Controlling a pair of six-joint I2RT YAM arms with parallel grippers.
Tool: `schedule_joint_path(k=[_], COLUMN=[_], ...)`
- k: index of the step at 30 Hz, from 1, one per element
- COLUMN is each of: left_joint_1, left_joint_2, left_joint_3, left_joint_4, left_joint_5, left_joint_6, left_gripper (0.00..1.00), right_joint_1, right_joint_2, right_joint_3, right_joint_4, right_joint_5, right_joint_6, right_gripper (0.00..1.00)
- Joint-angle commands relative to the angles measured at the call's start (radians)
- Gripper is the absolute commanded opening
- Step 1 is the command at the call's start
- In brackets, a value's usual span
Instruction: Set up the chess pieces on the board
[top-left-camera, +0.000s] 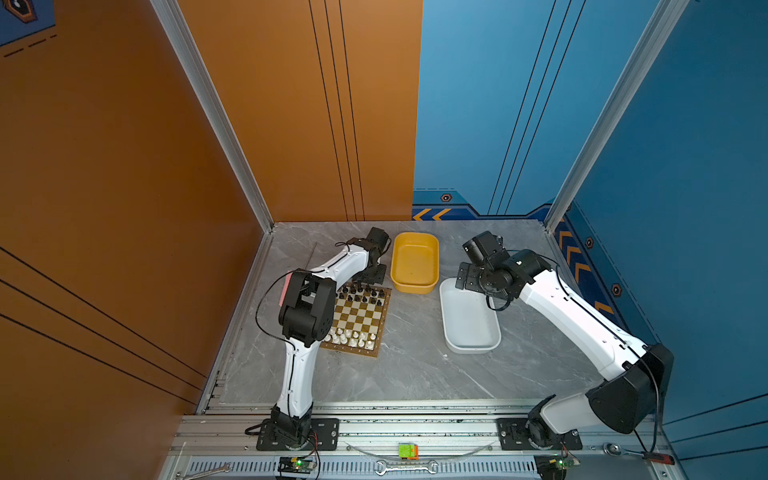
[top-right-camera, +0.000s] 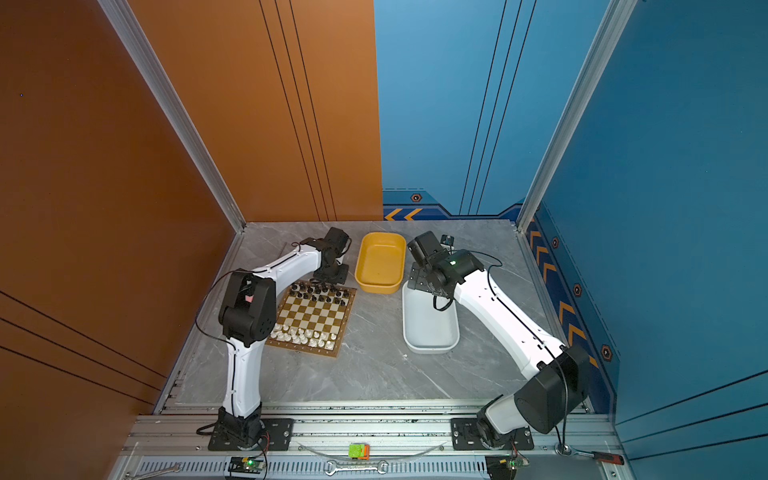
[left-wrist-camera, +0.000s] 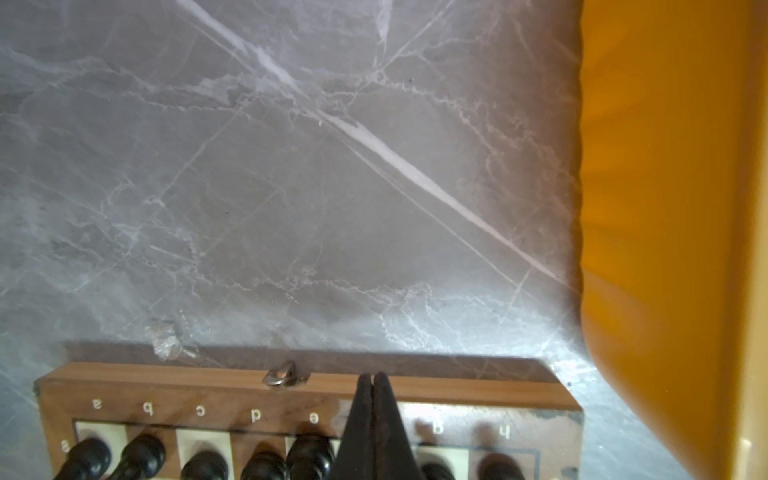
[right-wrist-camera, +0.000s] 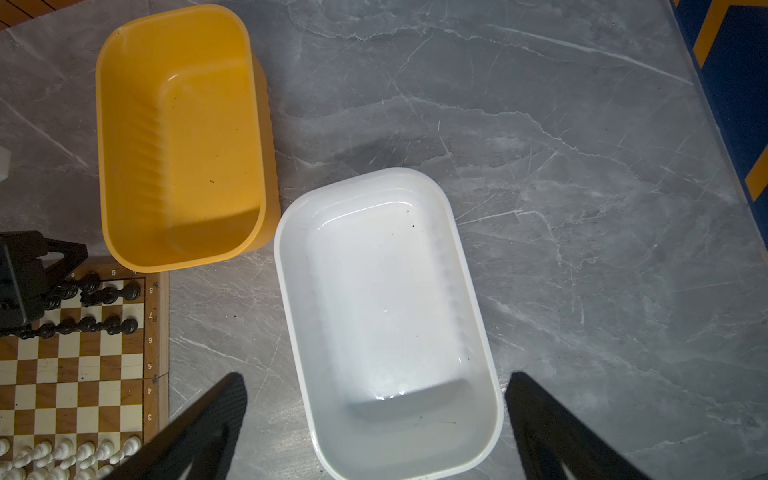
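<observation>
Left gripper (left-wrist-camera: 372, 377) clenched, seemingly empty, over board (left-wrist-camera: 208, 384) rim beside black pieces (left-wrist-camera: 309, 453); right gripper (right-wrist-camera: 376, 380) splayed, well off board.

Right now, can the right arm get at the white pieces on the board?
Probably yes: the right gripper hangs open over the white tub, bare table between. The left arm overhangs some white pieces.
</observation>
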Motion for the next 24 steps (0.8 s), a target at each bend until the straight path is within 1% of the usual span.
schedule_joint_path(k=[1, 13, 24], left_joint_1=[0.010, 0.024, 0.025], left_joint_2=[0.031, 0.050, 0.037], left_joint_3=[0.024, 0.022, 0.015], left_joint_4=[-0.051, -0.084, -0.101], left_joint_5=[0.028, 0.044, 0.055], left_joint_6=[0.000, 0.009, 0.011], left_gripper=[0.00, 0.00, 0.00], right_joint_1=[-0.007, -0.008, -0.008], right_joint_2=[0.011, 0.020, 0.020], right_joint_3=[0.003, -0.001, -0.008], right_joint_4=[-0.001, 0.005, 0.011], right_joint_5=[-0.003, -0.007, -0.003], right_joint_6=[-0.016, -0.015, -0.008], right_gripper=[1.00, 1.00, 1.00])
